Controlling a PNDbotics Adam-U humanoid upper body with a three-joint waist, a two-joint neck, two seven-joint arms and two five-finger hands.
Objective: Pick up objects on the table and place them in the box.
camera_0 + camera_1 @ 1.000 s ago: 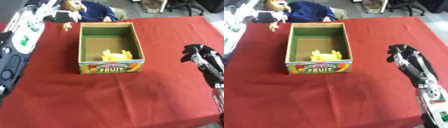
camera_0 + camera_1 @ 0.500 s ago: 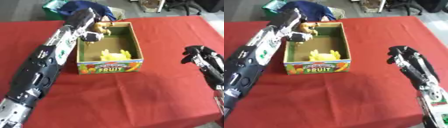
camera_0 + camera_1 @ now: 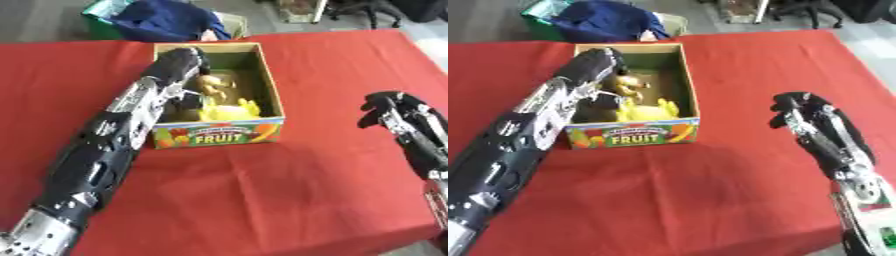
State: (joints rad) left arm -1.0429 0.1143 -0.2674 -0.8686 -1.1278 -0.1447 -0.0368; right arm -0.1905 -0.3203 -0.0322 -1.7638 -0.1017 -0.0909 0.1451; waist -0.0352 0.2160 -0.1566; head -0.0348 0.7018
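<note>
An open cardboard box (image 3: 262, 80) with a FRUIT label on its front stands on the red table at centre-left. My left arm reaches over the box's left wall and my left hand (image 3: 182, 100) is down inside it, letting go of a tan and yellow toy figure (image 3: 213, 85). A yellow object (image 3: 229, 110) lies on the box floor near the front wall. My right hand (image 3: 798, 107) hovers over the cloth to the right of the box, fingers curled and holding nothing.
A blue cloth bundle (image 3: 171, 20) and a green bin (image 3: 101, 17) sit past the table's far edge behind the box. The red tablecloth (image 3: 324, 55) spreads around the box. The table's front edge shows at bottom right.
My left hand has carried the toy figure from beyond the box's far left corner over the rim and down inside the box. The right hand has hardly moved.
</note>
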